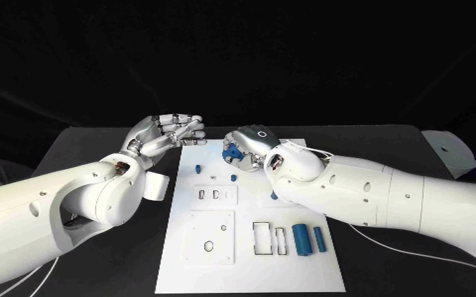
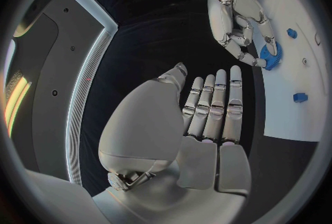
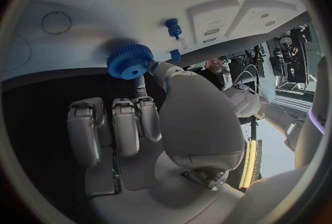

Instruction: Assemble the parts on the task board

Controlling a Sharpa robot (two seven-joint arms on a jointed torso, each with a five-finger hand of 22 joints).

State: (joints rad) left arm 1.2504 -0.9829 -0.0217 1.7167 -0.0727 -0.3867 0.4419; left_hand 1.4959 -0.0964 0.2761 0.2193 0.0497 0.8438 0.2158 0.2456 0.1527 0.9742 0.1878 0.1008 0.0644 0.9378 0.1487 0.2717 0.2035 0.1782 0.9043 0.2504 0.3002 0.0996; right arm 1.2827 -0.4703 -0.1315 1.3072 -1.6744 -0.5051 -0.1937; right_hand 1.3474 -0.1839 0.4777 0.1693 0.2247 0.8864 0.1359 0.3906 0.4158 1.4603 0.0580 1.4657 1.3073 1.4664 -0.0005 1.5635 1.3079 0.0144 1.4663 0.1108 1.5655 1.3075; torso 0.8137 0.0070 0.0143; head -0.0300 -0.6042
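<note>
On the black tabletop (image 1: 99, 146) lies the white flat task board (image 1: 248, 262). The right hand (image 1: 248, 149) holds a small blue toothed gear wheel (image 3: 130, 61) over the board's far end, near a blue peg (image 3: 173, 27). The left hand (image 1: 164, 135) waits just beside it, fingers apart, holding nothing.

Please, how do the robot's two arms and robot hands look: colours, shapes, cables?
Both arms are smooth, rounded white shells with small dark holes. The left robot hand and right robot hand are silver metal with segmented fingers. A thin white cable runs along the right arm, another below the left arm.
</note>
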